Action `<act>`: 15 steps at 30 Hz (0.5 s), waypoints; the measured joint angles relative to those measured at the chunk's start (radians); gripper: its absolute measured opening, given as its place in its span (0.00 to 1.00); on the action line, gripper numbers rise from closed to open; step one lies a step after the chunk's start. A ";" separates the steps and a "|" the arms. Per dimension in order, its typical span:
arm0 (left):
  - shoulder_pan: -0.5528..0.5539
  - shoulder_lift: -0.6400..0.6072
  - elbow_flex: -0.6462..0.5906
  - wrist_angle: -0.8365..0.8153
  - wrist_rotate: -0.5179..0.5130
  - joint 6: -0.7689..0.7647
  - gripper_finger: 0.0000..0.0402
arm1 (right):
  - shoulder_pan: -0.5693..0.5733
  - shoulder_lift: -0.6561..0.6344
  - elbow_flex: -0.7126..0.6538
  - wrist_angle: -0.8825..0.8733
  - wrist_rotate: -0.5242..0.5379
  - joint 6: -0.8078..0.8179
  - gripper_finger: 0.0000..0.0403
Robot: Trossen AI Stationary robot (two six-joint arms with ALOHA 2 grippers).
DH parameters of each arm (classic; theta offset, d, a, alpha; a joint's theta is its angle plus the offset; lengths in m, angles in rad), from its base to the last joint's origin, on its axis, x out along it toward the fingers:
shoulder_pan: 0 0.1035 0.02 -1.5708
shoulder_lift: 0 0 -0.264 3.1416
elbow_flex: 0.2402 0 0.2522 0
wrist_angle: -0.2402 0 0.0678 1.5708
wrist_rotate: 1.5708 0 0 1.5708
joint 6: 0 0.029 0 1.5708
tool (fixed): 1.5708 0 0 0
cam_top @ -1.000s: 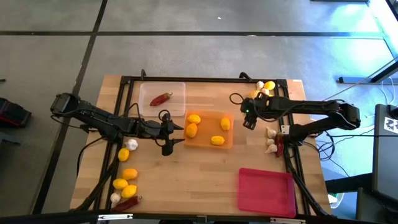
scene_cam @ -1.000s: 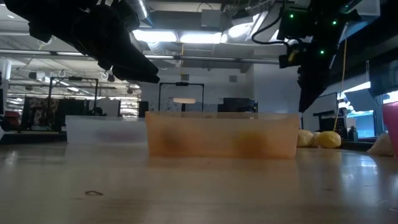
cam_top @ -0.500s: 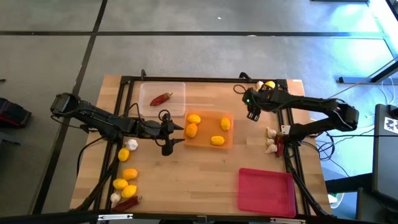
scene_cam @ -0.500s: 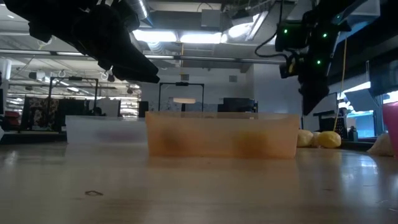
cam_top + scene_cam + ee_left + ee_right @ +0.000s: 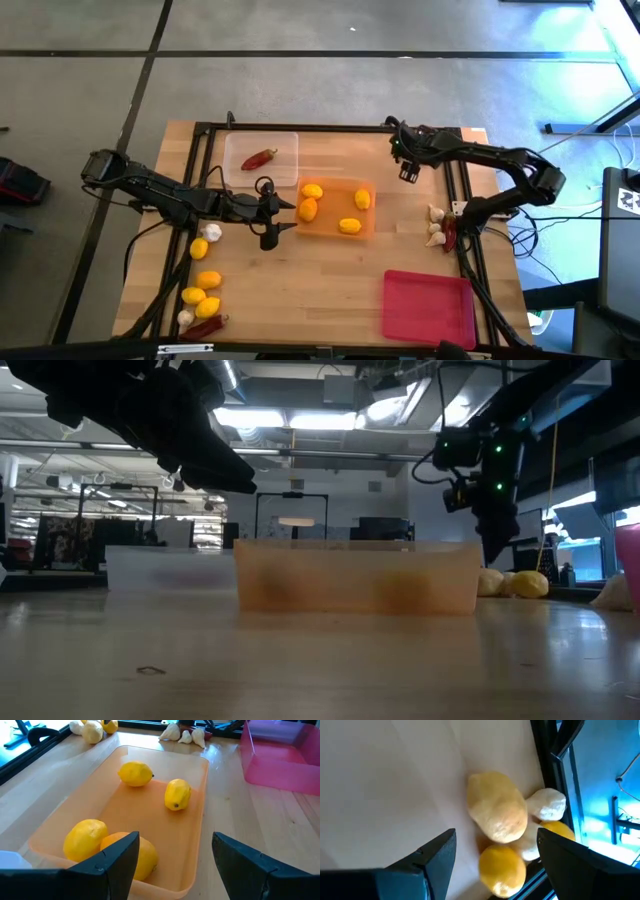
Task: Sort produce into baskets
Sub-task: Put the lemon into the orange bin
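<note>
Yellow lemon [image 5: 502,864] and paler one [image 5: 497,813] lie clustered with garlic [image 5: 547,804] just ahead of the spread, empty right tool [image 5: 408,172]; ideally it straddles one fruit only, while the spread left tool [image 5: 272,212] waits beside the orange tray [image 5: 368,232].

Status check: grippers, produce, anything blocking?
Left gripper open, empty, beside orange tray. Right gripper open, empty, above lemon-and-garlic pile at table's far right corner. Four lemons in orange tray. Nothing blocking.
</note>
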 joint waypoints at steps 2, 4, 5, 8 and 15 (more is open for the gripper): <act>0.000 0.000 0.000 0.000 0.000 0.000 0.61 | -0.020 0.023 0.000 0.021 0.000 -0.036 0.67; 0.000 0.000 0.000 0.000 0.000 0.000 0.61 | -0.037 0.045 0.000 0.038 0.000 -0.061 0.67; 0.000 0.000 0.000 0.000 0.000 0.000 0.61 | -0.045 0.055 0.000 0.044 0.000 -0.074 0.67; 0.000 0.000 0.000 0.000 0.000 0.000 0.61 | -0.064 0.081 0.000 0.063 0.000 -0.088 0.67; 0.000 0.000 0.000 0.000 -0.006 -0.001 0.61 | -0.098 0.127 0.000 0.118 0.000 -0.119 0.67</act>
